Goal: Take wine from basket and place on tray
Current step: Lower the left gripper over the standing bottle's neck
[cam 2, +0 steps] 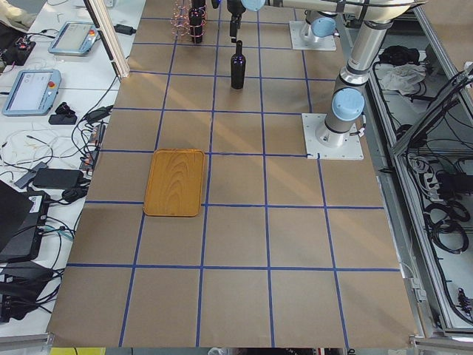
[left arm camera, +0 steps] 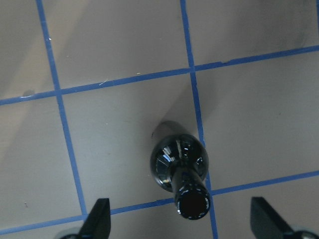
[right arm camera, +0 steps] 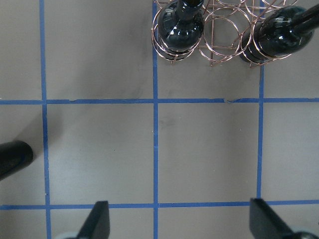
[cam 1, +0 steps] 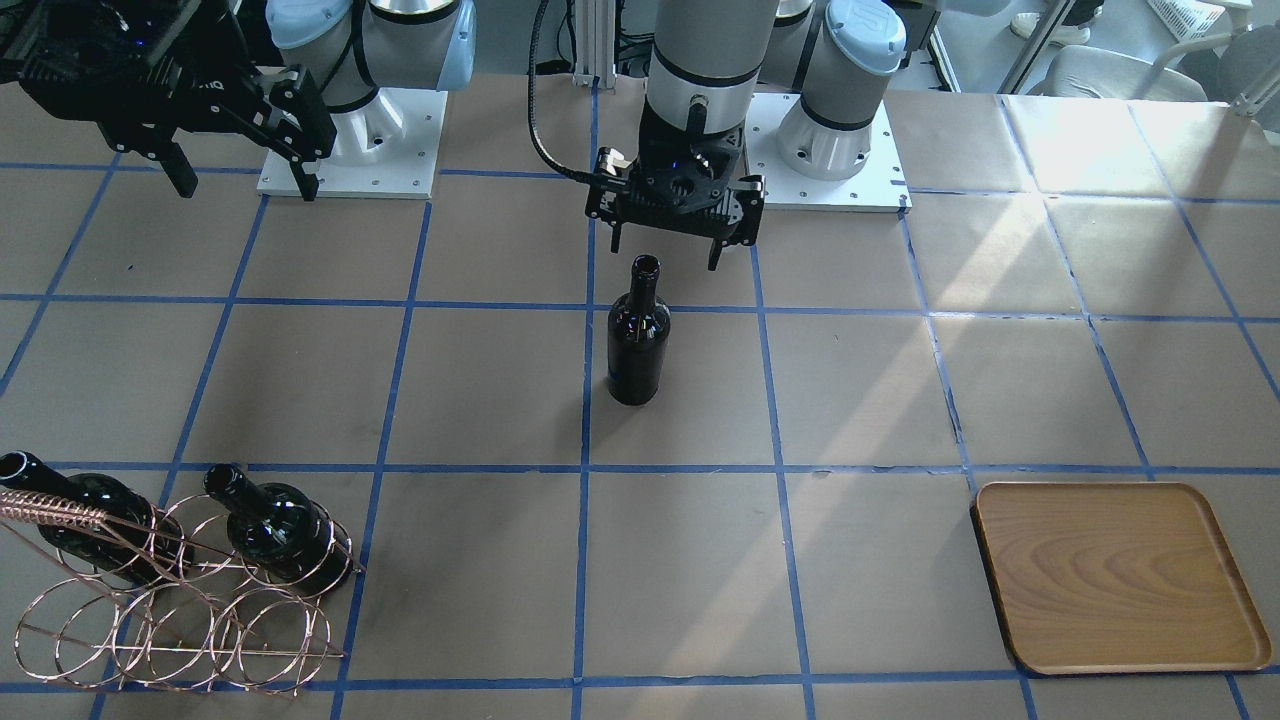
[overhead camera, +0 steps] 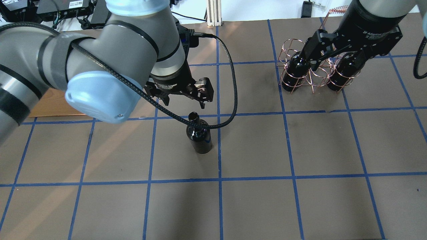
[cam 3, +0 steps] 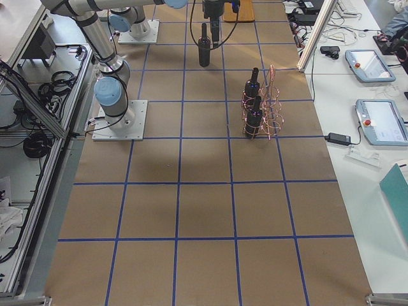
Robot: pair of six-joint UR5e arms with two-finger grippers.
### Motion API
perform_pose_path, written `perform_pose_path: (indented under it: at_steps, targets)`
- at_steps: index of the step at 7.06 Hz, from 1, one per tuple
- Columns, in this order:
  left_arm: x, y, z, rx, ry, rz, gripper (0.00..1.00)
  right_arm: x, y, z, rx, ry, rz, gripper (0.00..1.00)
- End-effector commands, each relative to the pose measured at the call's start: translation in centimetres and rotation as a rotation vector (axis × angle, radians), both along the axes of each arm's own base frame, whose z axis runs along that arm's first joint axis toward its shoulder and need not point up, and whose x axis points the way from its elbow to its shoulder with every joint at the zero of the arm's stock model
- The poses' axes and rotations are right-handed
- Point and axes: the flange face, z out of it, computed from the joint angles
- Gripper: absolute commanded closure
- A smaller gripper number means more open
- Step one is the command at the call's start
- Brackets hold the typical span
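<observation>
One wine bottle (cam 1: 639, 340) stands upright on the table's middle, also seen in the overhead view (overhead camera: 199, 136) and the left wrist view (left arm camera: 180, 167). My left gripper (cam 1: 664, 252) hangs open just above its mouth without touching it; the left wrist view shows the mouth between the fingers (left arm camera: 98, 219). Two more bottles (cam 1: 275, 525) lie in the copper wire basket (cam 1: 170, 610). My right gripper (overhead camera: 333, 61) is open and empty, high over the table, short of the basket (overhead camera: 312, 71). The wooden tray (cam 1: 1120, 575) lies flat with nothing on it; in the overhead view the tray (overhead camera: 53, 103) is partly hidden by my left arm.
The table is brown paper with a blue tape grid (cam 1: 585, 470). The arm bases (cam 1: 350, 150) stand on white plates at the robot's side. The right wrist view shows the basket (right arm camera: 219, 35) ahead and the standing bottle (right arm camera: 12, 158) at its left edge.
</observation>
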Motion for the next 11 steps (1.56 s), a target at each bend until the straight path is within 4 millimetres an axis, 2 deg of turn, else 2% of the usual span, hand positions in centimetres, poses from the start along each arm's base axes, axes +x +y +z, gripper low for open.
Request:
perform_pose_path:
  at_steps: [1,2,4,5,6,7,8,9,10,11]
  targets:
    - [-0.8,0.2,-3.5,0.047,0.019,-0.018,0.07,0.3,0.5,0.2,-0.007,-0.007,0.053,0.00]
    - [-0.8,0.3,-4.2,0.061,0.012,-0.019,0.13,0.2,0.6,0.3,-0.012,-0.003,0.045,0.00]
    - [-0.6,0.3,-4.4,0.066,0.011,-0.021,0.14,0.3,0.6,0.5,-0.021,-0.009,0.031,0.00]
    - [-0.5,0.3,-4.4,0.064,0.011,-0.019,0.18,0.2,0.3,0.4,-0.027,-0.010,0.031,0.00]
    - [-0.5,0.2,-4.5,0.067,0.010,-0.018,0.32,0.2,0.1,0.4,-0.037,-0.009,0.032,0.00]
    - [-0.5,0.1,-4.8,0.071,0.009,-0.018,0.37,0.2,0.0,0.2,-0.037,-0.012,0.036,0.00]
    - [-0.6,-0.1,-5.1,0.078,0.008,-0.016,0.56,0.2,-0.4,0.2,-0.049,-0.007,0.035,0.00]
    - [-0.7,-0.2,-5.3,0.079,0.011,-0.014,0.89,0.2,-0.4,0.2,-0.050,-0.008,0.034,0.00]
    - [-0.6,-0.3,-5.2,0.077,0.007,-0.017,1.00,0.2,-0.4,0.3,-0.057,-0.009,0.031,0.00]
    - [-0.6,-0.4,-4.9,0.079,0.003,-0.016,1.00,0.2,-0.4,0.5,-0.063,-0.007,0.031,0.00]
